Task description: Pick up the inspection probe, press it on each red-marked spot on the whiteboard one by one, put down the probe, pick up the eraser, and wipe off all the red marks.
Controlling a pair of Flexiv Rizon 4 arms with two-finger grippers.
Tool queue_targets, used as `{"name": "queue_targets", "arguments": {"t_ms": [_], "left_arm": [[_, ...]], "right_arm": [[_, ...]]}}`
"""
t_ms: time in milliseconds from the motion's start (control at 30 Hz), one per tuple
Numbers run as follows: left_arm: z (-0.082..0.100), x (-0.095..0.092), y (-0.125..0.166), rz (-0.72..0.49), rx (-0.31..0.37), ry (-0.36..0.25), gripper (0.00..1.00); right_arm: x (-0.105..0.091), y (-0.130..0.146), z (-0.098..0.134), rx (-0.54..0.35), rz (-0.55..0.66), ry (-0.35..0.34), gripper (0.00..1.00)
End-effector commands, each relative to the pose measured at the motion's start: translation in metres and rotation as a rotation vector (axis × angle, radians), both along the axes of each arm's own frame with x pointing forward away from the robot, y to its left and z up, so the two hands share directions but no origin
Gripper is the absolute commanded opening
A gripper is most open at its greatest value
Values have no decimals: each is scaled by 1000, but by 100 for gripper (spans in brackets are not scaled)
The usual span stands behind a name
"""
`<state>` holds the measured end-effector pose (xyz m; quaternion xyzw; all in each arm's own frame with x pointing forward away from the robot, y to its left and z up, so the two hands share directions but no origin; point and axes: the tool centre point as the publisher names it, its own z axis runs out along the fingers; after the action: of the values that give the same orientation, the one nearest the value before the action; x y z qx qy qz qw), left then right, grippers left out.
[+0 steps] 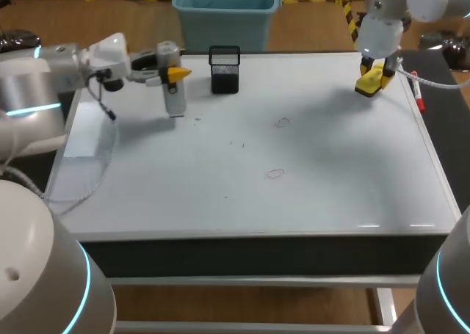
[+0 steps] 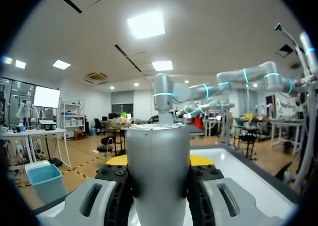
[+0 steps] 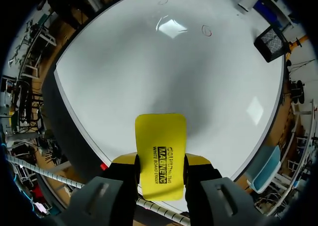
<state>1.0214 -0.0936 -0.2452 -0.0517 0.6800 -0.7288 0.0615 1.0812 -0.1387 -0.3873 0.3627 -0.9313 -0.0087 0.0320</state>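
Left gripper (image 1: 176,75) is pinching the probe (image 1: 174,99) far left, and right gripper (image 3: 160,162) is clamped on the eraser (image 3: 160,136) far right. My worry: the eraser smears the middle marks (image 1: 275,174) before probing, or the arms bump there.

White table (image 1: 330,202), dark front edge (image 1: 257,255), glare patches (image 1: 369,226) near front.

Yellow eraser (image 3: 160,154), grey probe (image 2: 158,171), black mesh holder (image 1: 225,70), white whiteboard (image 1: 308,194).

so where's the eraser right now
The eraser is held in the right gripper, at the whiteboard's far right corner in the head view, near the red marker lying along the right edge.
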Motion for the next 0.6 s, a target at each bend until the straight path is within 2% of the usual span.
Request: {"name": "queue_targets", "arguments": {"t_ms": [33,267,600], "left_arm": [[7,21,-39,-59,5,10,0],[12,26,-87,-83,28,70,0],[12,14,-141,-97,16,81,0]], "right_arm": [[0,-1,1,-2,2,0,0],[0,-1,1,-2,2,0,0],[0,-1,1,-2,2,0,0]]}}
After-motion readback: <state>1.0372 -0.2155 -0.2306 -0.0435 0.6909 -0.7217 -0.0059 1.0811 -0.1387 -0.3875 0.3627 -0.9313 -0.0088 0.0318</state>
